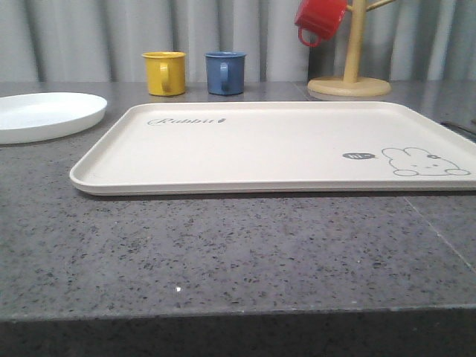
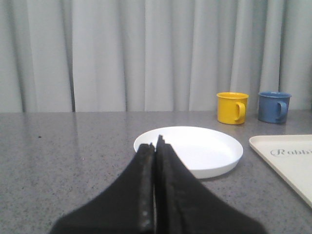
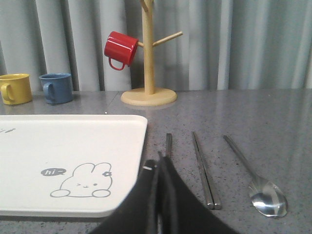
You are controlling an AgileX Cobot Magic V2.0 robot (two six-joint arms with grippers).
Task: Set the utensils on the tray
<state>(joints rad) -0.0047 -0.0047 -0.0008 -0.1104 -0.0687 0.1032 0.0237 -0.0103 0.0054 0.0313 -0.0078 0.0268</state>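
The cream tray (image 1: pixel 245 149) with its rabbit drawing lies bare in the middle of the table. In the right wrist view the utensils lie side by side on the stone just off the tray (image 3: pixel 73 141): a spoon (image 3: pixel 267 199), a pair of chopsticks (image 3: pixel 204 170) and a third handle (image 3: pixel 168 144) whose near end is hidden behind my fingers. My right gripper (image 3: pixel 160 158) is shut and holds nothing, hovering over that third handle beside the tray's corner. My left gripper (image 2: pixel 157 141) is shut and holds nothing, in front of the white plate (image 2: pixel 200 151).
A yellow mug (image 1: pixel 164 73) and a blue mug (image 1: pixel 224 72) stand behind the tray. A wooden mug tree (image 1: pixel 349 82) with a red mug (image 1: pixel 320 20) stands at the back right. The white plate (image 1: pixel 44 115) sits left of the tray.
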